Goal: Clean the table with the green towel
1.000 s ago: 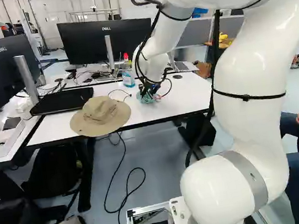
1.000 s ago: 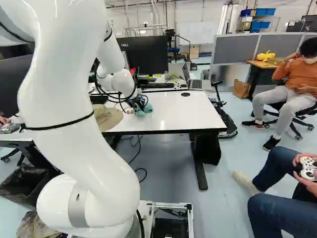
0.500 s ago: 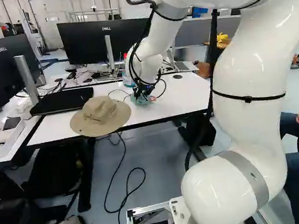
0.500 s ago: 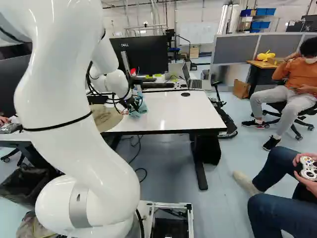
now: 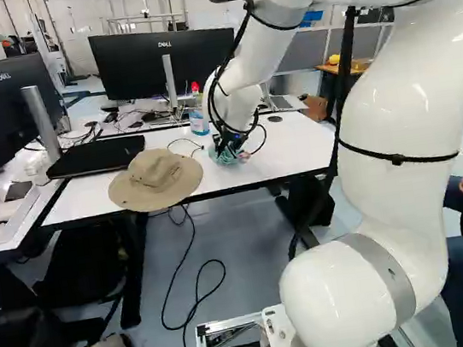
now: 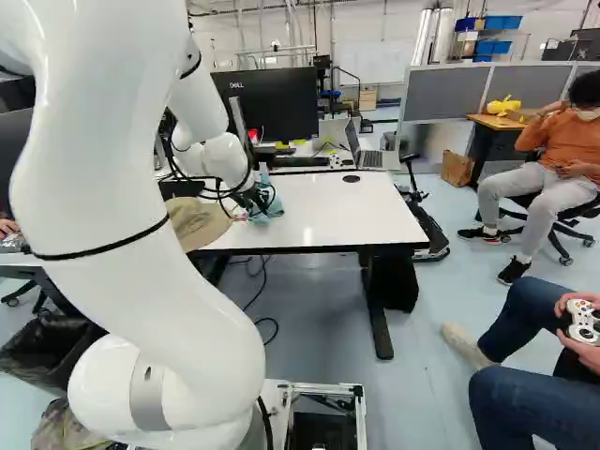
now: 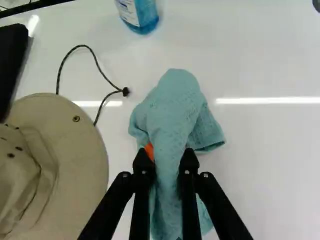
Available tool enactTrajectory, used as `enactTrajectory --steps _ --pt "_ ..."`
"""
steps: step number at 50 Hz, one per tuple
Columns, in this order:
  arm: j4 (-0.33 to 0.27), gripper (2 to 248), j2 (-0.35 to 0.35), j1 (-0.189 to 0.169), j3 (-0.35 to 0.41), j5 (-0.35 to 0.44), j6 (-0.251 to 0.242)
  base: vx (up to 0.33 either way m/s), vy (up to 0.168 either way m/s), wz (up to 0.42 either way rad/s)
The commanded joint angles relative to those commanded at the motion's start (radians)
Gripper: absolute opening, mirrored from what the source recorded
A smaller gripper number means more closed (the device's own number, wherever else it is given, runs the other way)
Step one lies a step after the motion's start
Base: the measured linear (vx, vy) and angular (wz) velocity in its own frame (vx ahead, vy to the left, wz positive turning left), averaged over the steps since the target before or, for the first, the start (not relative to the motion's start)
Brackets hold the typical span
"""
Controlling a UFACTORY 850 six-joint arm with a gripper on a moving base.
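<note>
While a sun hat [image 7: 75, 155] is lying on the desk [image 7: 275, 160], we are gripping the green towel [image 7: 172, 115] in our part-open claw [image 5: 228, 142].

Towel and gripper shifted right on tabletop

We see the gripper [image 5: 227, 147] and its held green towel [image 7: 174, 112] slid left toward the hat [image 5: 156, 177], then back toward the right edge of the tabletop [image 5: 285, 155] and slightly nearer its front edge. The arm [image 5: 392, 116] has drawn back toward us. The bottle [image 5: 198, 121], mostly hidden half a second ago, shows again in the left base view.
</note>
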Motion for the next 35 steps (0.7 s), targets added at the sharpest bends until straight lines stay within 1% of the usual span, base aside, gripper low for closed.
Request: enactTrajectory --steps 13,35 --pt "0.000 62 0.005 0.000 0.001 0.000 0.000 0.000 0.000 0.000" --pt "0.000 62 0.071 0.000 0.016 -0.006 0.000 0.000 0.000 0.000"
